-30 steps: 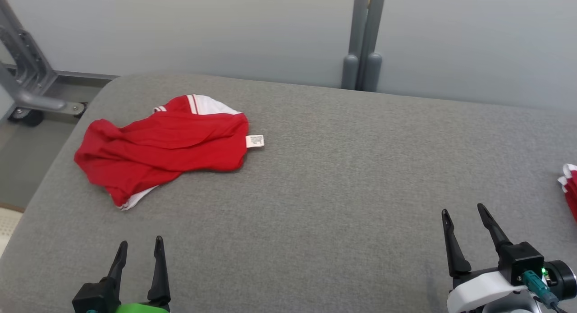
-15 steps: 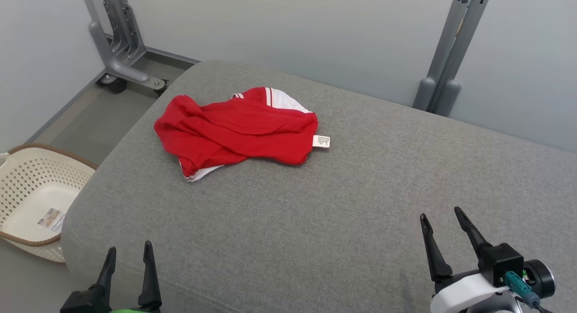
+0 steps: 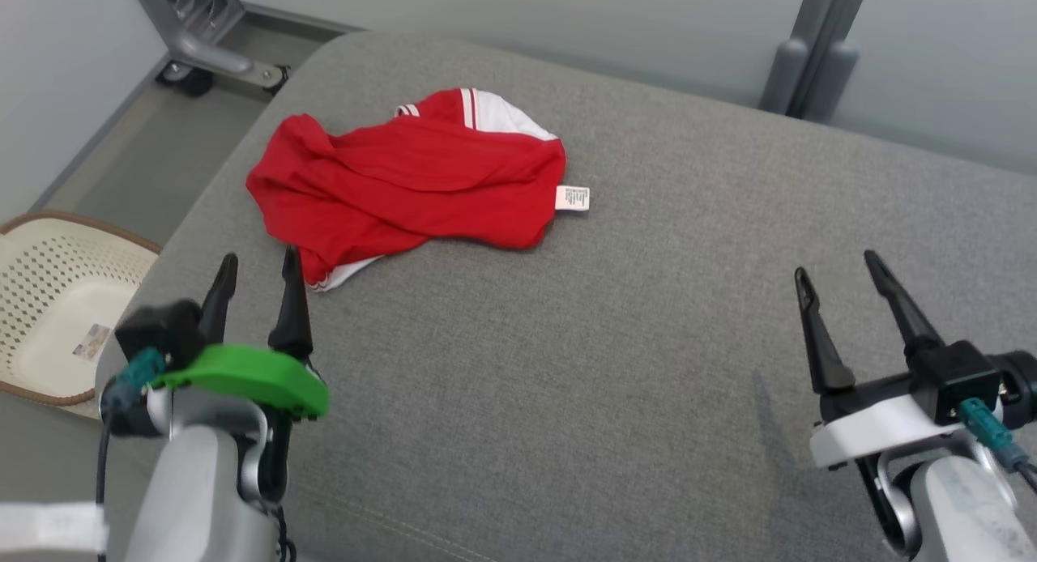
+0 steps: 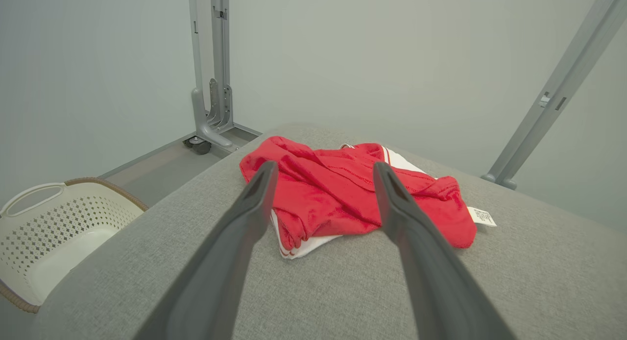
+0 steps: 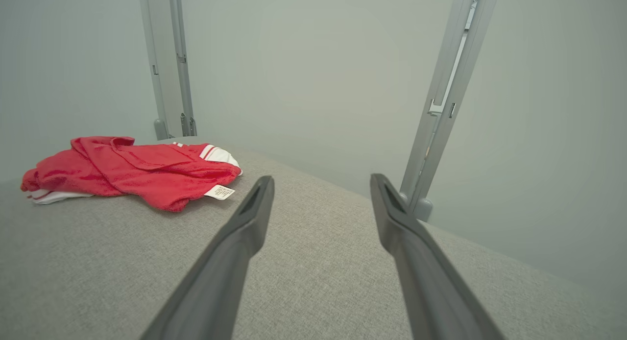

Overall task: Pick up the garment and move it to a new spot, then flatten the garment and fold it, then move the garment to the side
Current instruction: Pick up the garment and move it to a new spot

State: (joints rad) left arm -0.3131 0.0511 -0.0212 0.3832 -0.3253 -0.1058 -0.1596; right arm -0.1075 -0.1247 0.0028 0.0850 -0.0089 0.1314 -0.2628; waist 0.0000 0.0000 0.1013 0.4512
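Shows red garment (image 3: 405,177) crumpled on grey cushion (image 3: 608,343), far-left part, close to L edge. Has white panel w/ red stripes at far side, white hem poking out at near-left corner, white tag (image 3: 573,198) lying flat on cushion at R end.

L gripper (image 3: 260,256): jaws wide, empty, just beside garment's near-left corner. Frames garment btwn both fingers in L wrist view.

R gripper (image 3: 835,264): jaws wide too, empty, over bare cushion on R side, well apart from garment.

Cream perforated basket (image 3: 73,219) w/ brown rim on floor, left of cushion. Grey metal posts (image 3: 810,52) against pale wall behind cushion.
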